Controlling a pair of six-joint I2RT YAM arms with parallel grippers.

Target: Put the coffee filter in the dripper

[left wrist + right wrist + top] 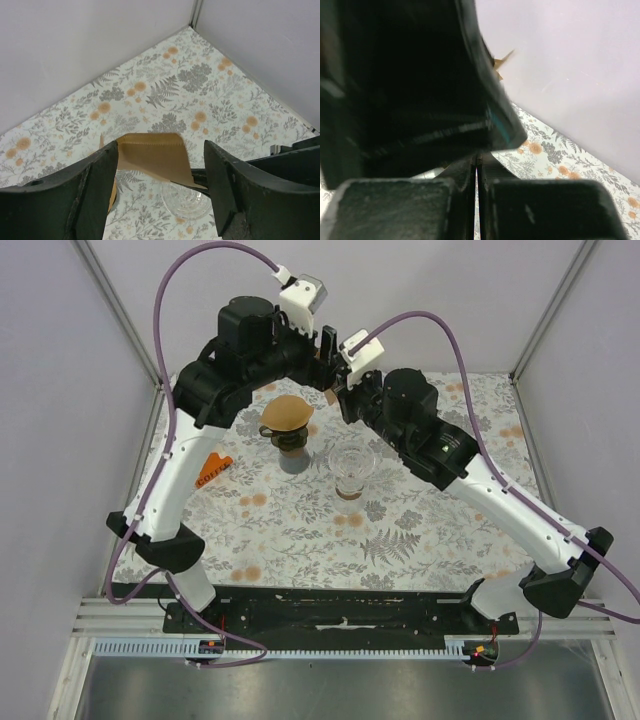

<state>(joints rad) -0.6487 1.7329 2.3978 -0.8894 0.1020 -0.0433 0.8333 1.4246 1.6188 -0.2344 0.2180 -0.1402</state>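
Where the coffee filter (150, 157) hangs: aloft, dripper (185, 200) below at 5 o'clock
Handling: featherlight, limp paper, creases easily; take the crimped seam
Right gripper (476, 172): closed, seemingly pinching its 4 o'clock corner
Left gripper (160, 150): jaws apart, flanking it

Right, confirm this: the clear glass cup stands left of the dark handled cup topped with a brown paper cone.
Wrong side: the clear glass cup stands right of the dark handled cup topped with a brown paper cone, as the robot sees it. The top external view shows it.
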